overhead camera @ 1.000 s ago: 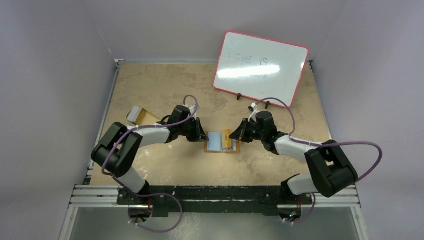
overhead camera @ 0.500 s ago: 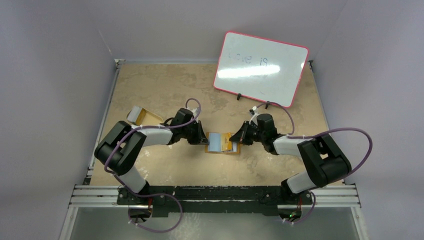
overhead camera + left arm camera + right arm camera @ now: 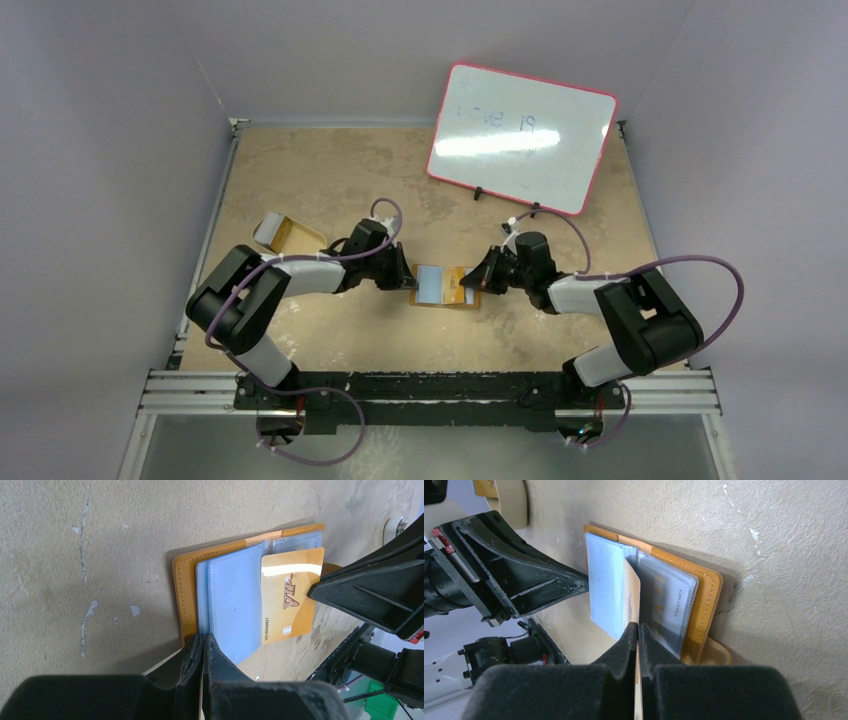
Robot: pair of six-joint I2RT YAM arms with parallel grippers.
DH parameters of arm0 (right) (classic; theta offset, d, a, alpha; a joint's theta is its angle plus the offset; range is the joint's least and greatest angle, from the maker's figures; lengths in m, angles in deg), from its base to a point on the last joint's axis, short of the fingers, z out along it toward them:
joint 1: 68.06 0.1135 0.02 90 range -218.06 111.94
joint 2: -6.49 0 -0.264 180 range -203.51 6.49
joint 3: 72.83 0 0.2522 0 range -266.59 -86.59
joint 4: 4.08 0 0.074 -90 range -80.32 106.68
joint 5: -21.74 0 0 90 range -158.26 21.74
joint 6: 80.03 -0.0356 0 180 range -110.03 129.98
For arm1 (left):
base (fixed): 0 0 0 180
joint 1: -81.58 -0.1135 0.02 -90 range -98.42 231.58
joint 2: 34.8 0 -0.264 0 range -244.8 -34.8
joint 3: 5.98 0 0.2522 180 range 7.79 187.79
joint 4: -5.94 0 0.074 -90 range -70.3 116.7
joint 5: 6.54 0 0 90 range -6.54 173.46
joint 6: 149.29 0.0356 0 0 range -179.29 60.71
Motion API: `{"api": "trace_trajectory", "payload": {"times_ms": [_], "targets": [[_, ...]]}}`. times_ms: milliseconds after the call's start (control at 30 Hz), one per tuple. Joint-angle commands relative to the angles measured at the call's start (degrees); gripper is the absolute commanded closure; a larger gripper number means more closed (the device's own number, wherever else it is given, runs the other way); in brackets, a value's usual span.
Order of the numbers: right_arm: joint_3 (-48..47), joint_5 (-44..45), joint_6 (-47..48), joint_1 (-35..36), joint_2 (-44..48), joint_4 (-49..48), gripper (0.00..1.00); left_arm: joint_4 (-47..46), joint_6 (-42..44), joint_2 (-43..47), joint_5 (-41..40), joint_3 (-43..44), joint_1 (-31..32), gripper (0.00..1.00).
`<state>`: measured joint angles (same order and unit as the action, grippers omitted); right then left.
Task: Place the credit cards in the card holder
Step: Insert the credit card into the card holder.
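The card holder [image 3: 442,298] lies open on the table, an orange-brown wallet with pale blue and clear sleeves inside. My left gripper [image 3: 410,283] is shut on the left edge of its blue sleeve [image 3: 235,600], as the left wrist view [image 3: 204,639] shows. My right gripper [image 3: 472,283] is shut on a gold credit card marked VIP [image 3: 290,600]. That card's far edge sits beside the blue sleeve. In the right wrist view the card [image 3: 631,595] stands edge-on between the shut fingers [image 3: 637,627], beside a clear sleeve that holds another card [image 3: 669,605].
A beige shallow tray [image 3: 283,232] lies behind the left arm and also shows in the right wrist view [image 3: 509,500]. A pink-framed whiteboard [image 3: 520,135] stands at the back right. The two grippers face each other across the wallet, close together.
My right gripper has come lower and a little to the front, and the gold card now lies flatter and further into the wallet. My left gripper shifted slightly towards the wallet's edge.
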<state>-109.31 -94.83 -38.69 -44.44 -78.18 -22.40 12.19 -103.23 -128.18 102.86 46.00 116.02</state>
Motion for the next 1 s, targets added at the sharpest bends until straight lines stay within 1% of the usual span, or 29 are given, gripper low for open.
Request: {"api": "trace_trajectory", "payload": {"times_ms": [0,267,467,733,967], "targets": [[0.92,2.29,0.18,0.09,1.64,-0.87,1.00,1.94,0.21,0.83,-3.44,-2.65,0.95,1.00],[1.89,2.64,0.05,0.11,0.78,-2.81,1.00,1.80,-0.52,0.84,-3.49,-2.31,1.51,1.00],[0.96,3.28,-0.16,0.10,-0.81,-5.47,1.00,1.85,-1.03,1.47,-3.96,-2.27,2.16,1.00],[0.67,3.42,-1.13,0.11,-1.08,-6.72,1.00,0.51,-2.27,0.97,-4.37,-2.29,3.58,1.00],[0.94,2.47,-1.66,0.20,-3.90,-8.39,1.00,0.22,-2.43,0.82,-4.54,-2.28,4.05,1.00]]}}
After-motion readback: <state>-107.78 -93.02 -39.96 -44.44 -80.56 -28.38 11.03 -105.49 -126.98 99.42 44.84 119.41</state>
